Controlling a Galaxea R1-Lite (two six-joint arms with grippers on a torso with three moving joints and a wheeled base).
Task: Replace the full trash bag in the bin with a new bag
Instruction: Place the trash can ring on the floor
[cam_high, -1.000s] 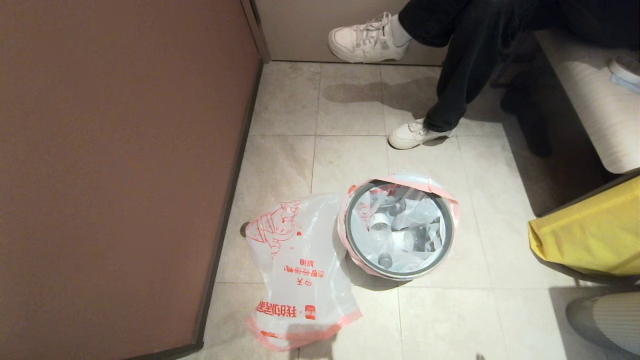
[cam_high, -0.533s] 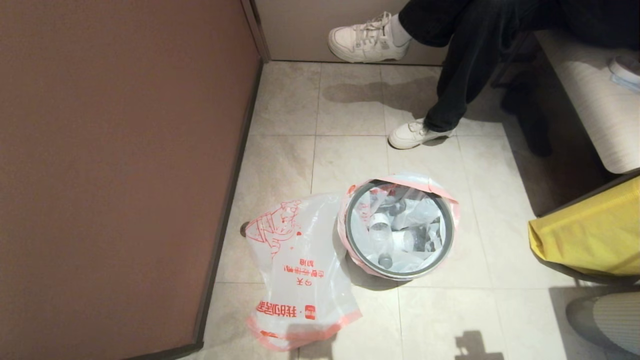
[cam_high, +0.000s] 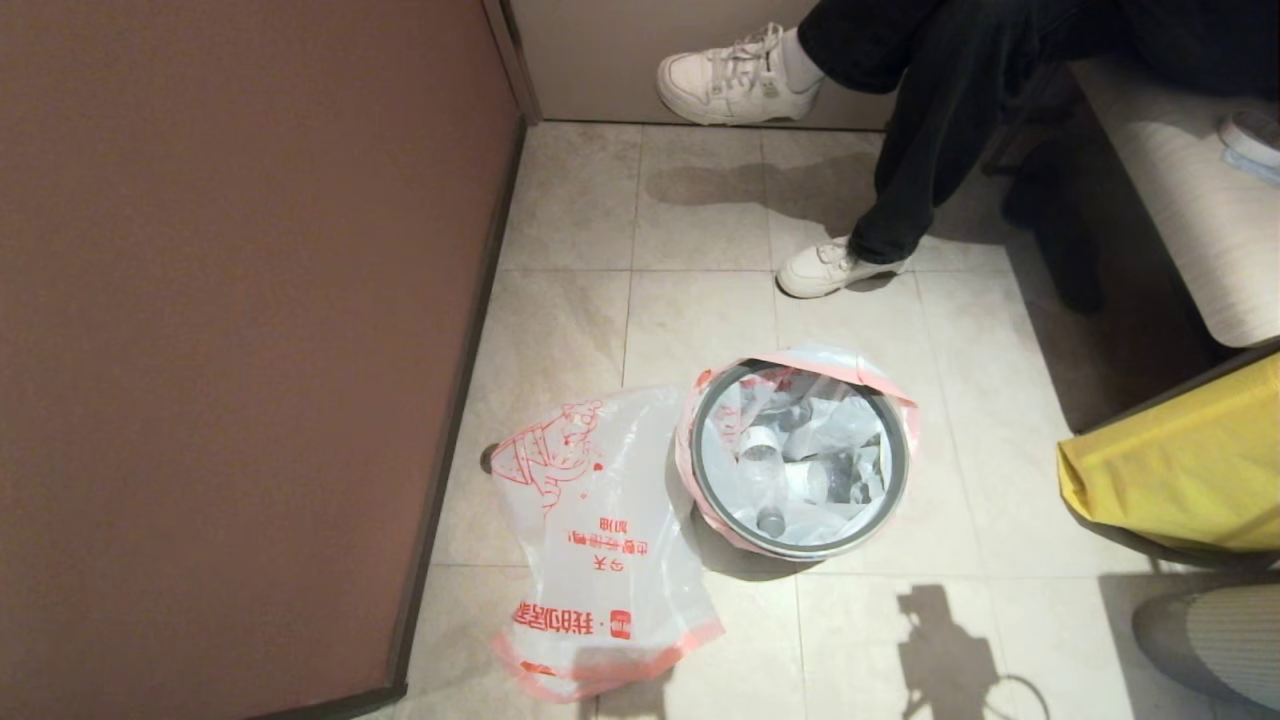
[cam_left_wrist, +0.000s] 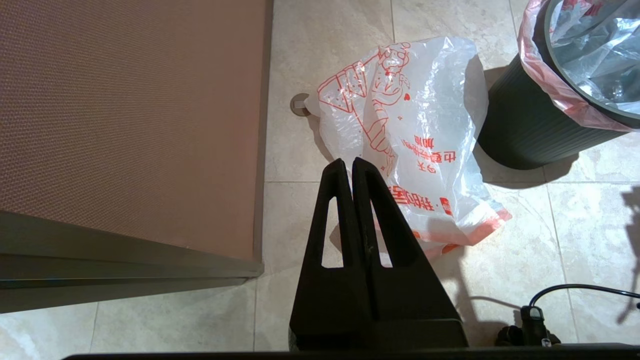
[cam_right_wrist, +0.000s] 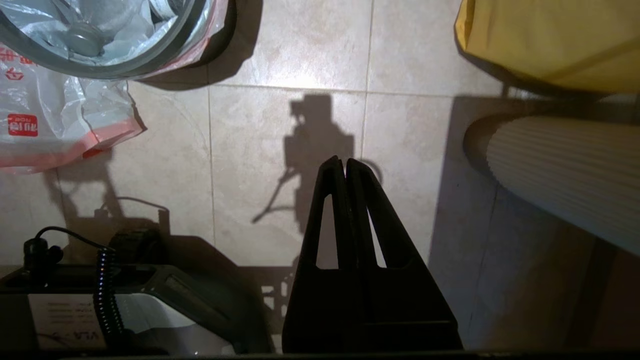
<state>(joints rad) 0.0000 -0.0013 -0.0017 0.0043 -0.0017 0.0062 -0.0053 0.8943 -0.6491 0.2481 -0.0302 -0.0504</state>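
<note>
1. Two grippers, both pinched tight with nothing in them: left gripper (cam_left_wrist: 348, 164) hangs over the near end of the new bag (cam_high: 598, 530); right gripper (cam_right_wrist: 340, 164) is over bare floor tile (cam_right_wrist: 280, 130), near side of the bin (cam_high: 797, 458).
2. Step as I read it: very start. Nothing gripped, the full trash bag (cam_high: 800, 465) not yet lifted.
3. Next move, my call: I need to spread the right fingers, bring them to the pink hem (cam_high: 880, 378) folded over the bin's rim, pinch plastic only, not the loose grey ring (cam_high: 700, 490).
4. Full bag: translucent white, sitting inside the bin, clear bottles (cam_high: 762, 470) showing at the mouth.
5. New bag: limp, flat on the floor, red print up, just beside the bin on its left, edge touching or nearly so.
</note>
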